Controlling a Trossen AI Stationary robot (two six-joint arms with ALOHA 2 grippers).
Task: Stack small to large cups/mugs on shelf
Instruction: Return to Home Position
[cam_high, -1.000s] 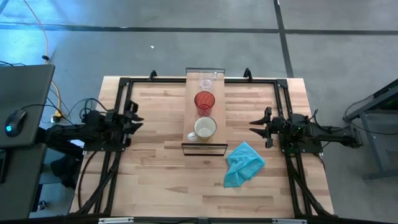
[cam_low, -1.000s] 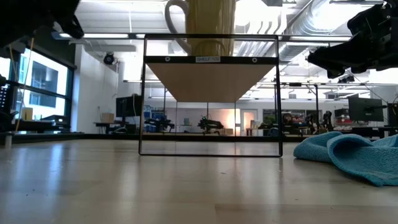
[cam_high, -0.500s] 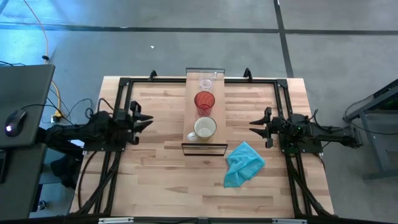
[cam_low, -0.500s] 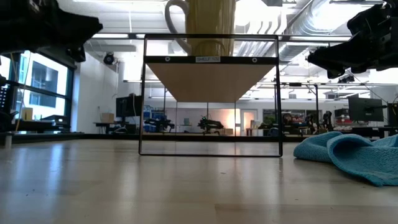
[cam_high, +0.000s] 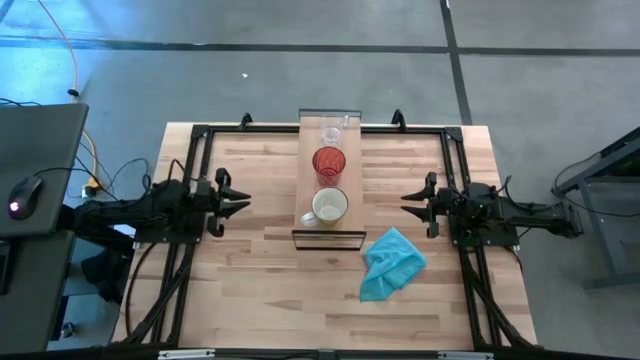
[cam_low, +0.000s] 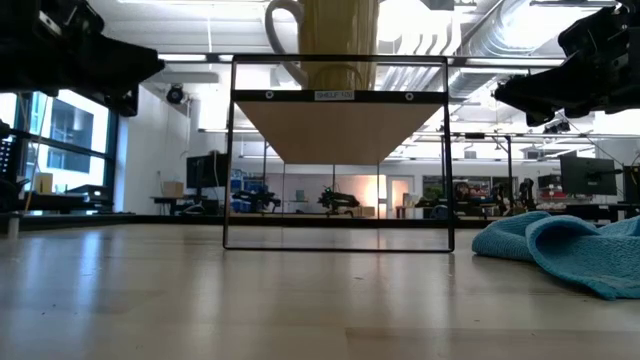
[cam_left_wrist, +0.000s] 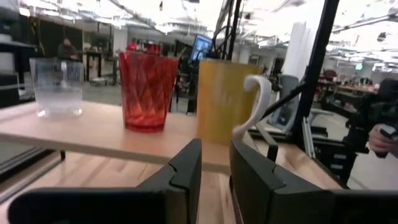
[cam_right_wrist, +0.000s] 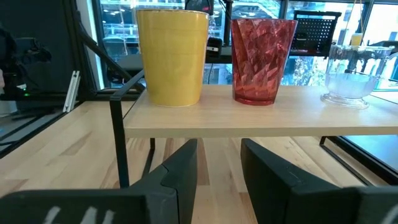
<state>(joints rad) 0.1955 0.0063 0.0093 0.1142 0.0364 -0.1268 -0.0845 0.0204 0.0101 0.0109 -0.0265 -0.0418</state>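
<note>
light-wood shelf (cam_high: 308, 178) on planked tabletop (cam_high: 250, 285), teal cloth (cam_high: 392, 265) nearby, grey floor (cam_high: 300, 80) around

So, three vessels are lined up on the light-wood shelf (cam_right_wrist: 261, 118): a yellow mug (cam_right_wrist: 172, 56) at one end, a red faceted cup (cam_right_wrist: 262, 59) in the middle, and a small clear glass (cam_right_wrist: 350, 78) at the other end. All are upright and spaced a bit apart. The shelf is held up off the bench (cam_right_wrist: 56, 155) by a dark frame (cam_right_wrist: 119, 137). The right end effector (cam_right_wrist: 219, 149) is seen below shelf level, its two dark fingers (cam_right_wrist: 180, 165) parted, with bench showing through the gap.
</note>
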